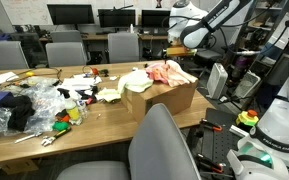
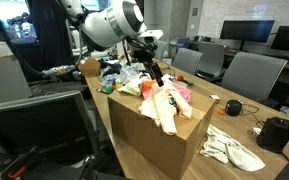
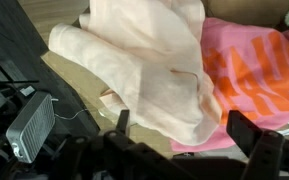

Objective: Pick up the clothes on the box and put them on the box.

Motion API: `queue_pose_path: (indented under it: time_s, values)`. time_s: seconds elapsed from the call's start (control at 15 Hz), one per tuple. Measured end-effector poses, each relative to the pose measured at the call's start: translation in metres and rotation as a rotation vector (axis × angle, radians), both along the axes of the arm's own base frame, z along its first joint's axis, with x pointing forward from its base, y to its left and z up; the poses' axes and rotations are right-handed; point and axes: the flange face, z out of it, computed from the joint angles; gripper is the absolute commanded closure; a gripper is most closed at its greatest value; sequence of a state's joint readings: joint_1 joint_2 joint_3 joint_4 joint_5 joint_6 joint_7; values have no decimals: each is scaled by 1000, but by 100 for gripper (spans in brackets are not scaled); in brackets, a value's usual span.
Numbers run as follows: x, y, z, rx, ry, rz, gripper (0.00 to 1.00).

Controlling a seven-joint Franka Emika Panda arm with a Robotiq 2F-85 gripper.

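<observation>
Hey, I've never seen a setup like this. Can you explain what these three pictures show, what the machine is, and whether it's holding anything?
The machine is a white robot arm with several joints. Two pictures come from cameras standing in the room. The third comes from a camera on the arm's wrist, looking down past its gripper. A large brown cardboard box stands on a long wooden table, with a clutter of clear plastic bags farther along. Soft clothes lie on top of the box, among them a peach-beige garment and a salmon pink garment. The gripper hangs above them with its two dark fingers wide open, holding nothing.
</observation>
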State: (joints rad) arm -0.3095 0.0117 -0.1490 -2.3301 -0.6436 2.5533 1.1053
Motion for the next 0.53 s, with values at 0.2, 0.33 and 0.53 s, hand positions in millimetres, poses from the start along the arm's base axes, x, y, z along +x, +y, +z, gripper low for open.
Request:
queue_pose_path:
  time_s: [0.2,0.33,0.53]
  values:
    - [2,-16,-13,-19,17,-15,0]
    - [4,-20,-21,-19,22,-14,0]
    - [10,-14,-31,-15,29,5,0]
